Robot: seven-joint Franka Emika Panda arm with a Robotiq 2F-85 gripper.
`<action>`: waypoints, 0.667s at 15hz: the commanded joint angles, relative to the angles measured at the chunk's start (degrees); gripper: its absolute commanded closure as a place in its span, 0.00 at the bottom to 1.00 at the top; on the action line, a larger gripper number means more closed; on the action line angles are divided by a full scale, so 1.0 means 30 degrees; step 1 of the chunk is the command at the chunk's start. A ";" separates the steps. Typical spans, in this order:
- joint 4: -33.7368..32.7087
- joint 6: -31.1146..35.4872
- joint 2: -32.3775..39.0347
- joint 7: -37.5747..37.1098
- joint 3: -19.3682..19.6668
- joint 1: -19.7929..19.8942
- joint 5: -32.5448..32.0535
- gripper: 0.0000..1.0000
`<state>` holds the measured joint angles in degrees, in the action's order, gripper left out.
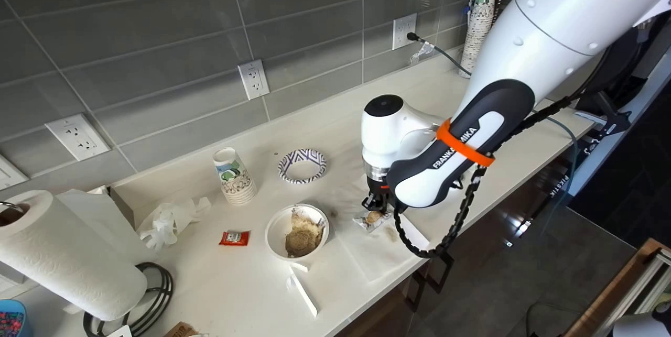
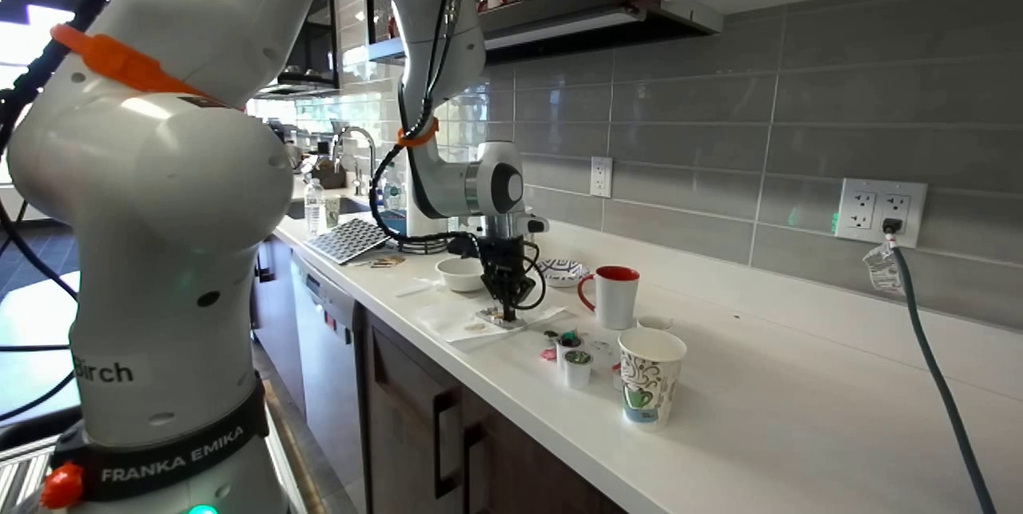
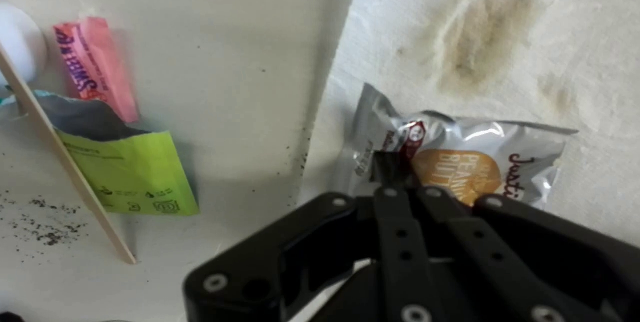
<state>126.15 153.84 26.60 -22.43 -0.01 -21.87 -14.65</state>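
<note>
A silver peanut butter packet [image 3: 525,162] with an orange oval lies flat on a white paper towel [image 3: 390,56]. My gripper [image 3: 395,167] is shut, its fingertips together over the left part of the packet and hiding some of the print. In an exterior view the gripper [image 2: 509,316] points straight down, its tips at the packet [image 2: 489,316] and seemingly touching it. No part of the packet shows clamped between the fingers. To the left in the wrist view are a torn green sachet [image 3: 145,177], a pink sweetener packet [image 3: 102,66] and a wooden stick [image 3: 75,167].
A white bowl [image 1: 277,232] holding brown and pale powder stands beside the towel, near a patterned bowl [image 1: 285,168] and a red packet [image 1: 234,238]. A red-handled mug [image 2: 617,298], small pods [image 2: 577,370] and a paper cup [image 2: 651,382] stand close to the arm.
</note>
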 commanded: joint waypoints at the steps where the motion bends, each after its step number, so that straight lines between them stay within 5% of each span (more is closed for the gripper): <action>1: -0.0612 0.0541 0.1486 0.0143 -0.0198 0.0276 0.0579 1.00; 10: 0.0167 -0.0600 -0.0754 -0.0336 -0.0179 -0.0381 0.0409 1.00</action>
<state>125.85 153.77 26.23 -22.50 -0.24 -22.17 -13.72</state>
